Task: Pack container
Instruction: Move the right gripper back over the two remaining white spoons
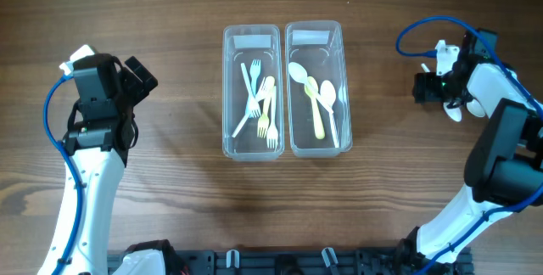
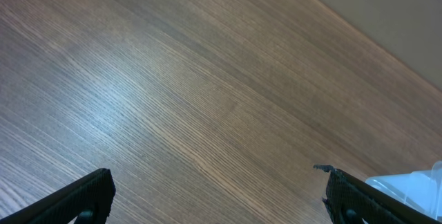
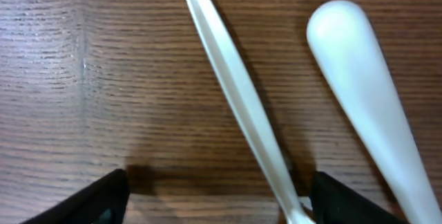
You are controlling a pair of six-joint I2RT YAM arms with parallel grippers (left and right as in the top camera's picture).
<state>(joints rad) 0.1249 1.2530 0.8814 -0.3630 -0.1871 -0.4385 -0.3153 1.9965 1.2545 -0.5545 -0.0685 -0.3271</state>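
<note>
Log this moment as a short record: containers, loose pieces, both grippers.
left container: clear, holds forks, white and yellow
right container: clear, holds spoons, white and yellow-green
loose on table: slim white handle and rounded white piece, likely a spoon, side by side near the right arm
left gripper: open, empty, over bare wood
right gripper: open, low over the table, jaws either side of the slim white handle, not yet gripping it
</note>
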